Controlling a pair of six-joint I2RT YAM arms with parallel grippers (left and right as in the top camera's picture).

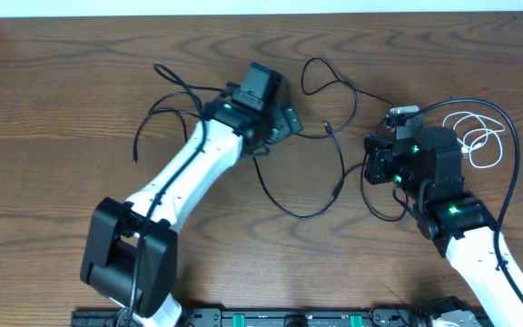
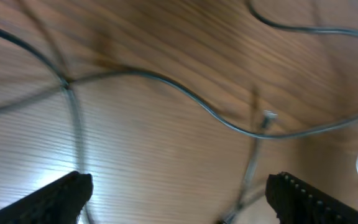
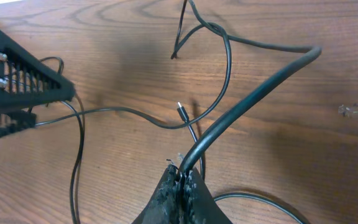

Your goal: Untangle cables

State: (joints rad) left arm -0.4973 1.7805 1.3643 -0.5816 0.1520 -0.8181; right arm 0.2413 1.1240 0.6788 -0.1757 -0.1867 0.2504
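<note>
The right gripper (image 3: 182, 175) is clenched on a black cable (image 3: 253, 93), which rises from its fingertips, runs away up and to the right in the wrist view, bends sharply, then heads back left. Just ahead of those fingertips lies a thin black cord (image 3: 123, 111) stretched roughly crosswise. A small plug end (image 3: 180, 107) close by points away from the gripper and slightly left. The left gripper (image 2: 179, 183) hangs released above the wooden table (image 1: 62, 91), its two fingers (image 2: 61, 196) spread wide. In its wrist view a thin cord crosses the gap from side to side, and a plug tip nearer its right finger points away from the fingers. The white cable (image 1: 484, 141) lies in loose loops beside the right wrist, on the side away from the left arm.
</note>
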